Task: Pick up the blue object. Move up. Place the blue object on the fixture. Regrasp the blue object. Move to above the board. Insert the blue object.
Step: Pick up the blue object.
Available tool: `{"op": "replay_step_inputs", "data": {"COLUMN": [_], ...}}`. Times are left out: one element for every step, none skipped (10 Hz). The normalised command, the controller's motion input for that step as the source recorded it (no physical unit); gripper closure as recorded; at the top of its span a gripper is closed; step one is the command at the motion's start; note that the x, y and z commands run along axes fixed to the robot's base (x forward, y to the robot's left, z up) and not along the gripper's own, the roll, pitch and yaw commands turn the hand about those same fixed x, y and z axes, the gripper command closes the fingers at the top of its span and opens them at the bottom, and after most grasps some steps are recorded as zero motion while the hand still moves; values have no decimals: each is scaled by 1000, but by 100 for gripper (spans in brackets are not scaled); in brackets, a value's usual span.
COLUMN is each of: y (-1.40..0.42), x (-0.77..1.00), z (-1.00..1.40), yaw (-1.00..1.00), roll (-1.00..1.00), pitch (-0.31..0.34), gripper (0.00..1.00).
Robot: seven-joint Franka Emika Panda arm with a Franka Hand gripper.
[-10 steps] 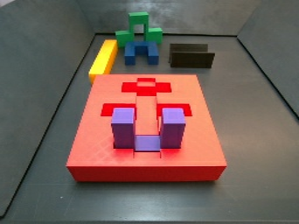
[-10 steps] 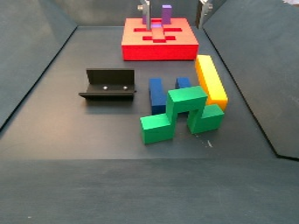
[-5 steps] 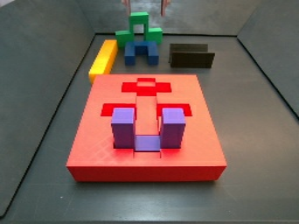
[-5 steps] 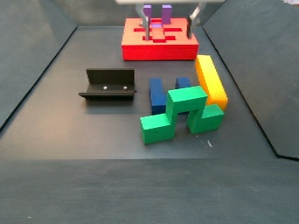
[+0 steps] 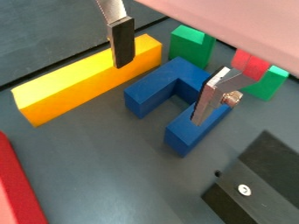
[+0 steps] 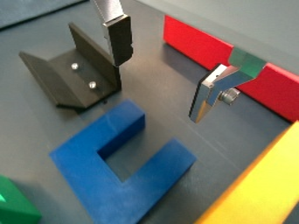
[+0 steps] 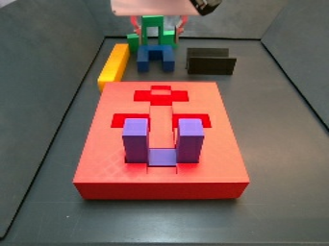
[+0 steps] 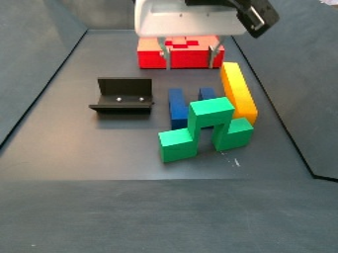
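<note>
The blue object (image 5: pixel 172 91) is a dark blue U-shaped block lying flat on the floor; it shows in both wrist views (image 6: pixel 122 163) and both side views (image 8: pixel 191 103) (image 7: pixel 157 57). My gripper (image 5: pixel 162 90) is open and empty, hanging above it with a finger on either side and touching nothing. It also shows in a side view (image 8: pixel 189 51). The fixture (image 8: pixel 122 96) stands next to the blue object, apart from it (image 6: pixel 68 70). The red board (image 7: pixel 161 144) lies further off with a purple U-shaped block (image 7: pixel 164 140) in it.
A long yellow bar (image 8: pixel 238 91) lies along the blue object's other side (image 5: pixel 79 85). A green block stands at the blue object's end (image 5: pixel 187 42). Grey walls (image 7: pixel 52 115) enclose the floor.
My gripper has moved from over the board end to above the blue object and come lower; its body now fills the top of both side views. No block has moved.
</note>
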Motion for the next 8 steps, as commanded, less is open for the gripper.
{"op": "replay_step_inputs", "data": {"y": [83,86,80,0,0,0,20,94], "x": [-163,-157,-223,-160,0,-154,-154,-194], "z": [-589,-549,-497,-269,0,186,160,0], "yaw": [0,0,0,-31,0,0,-17,-60], "roll": [234,229,211,69,0,0,0,51], "pitch": [-71,-61,-74,-66,-4,0,0,0], "gripper": [0,0,0,0,0,0,0,0]}}
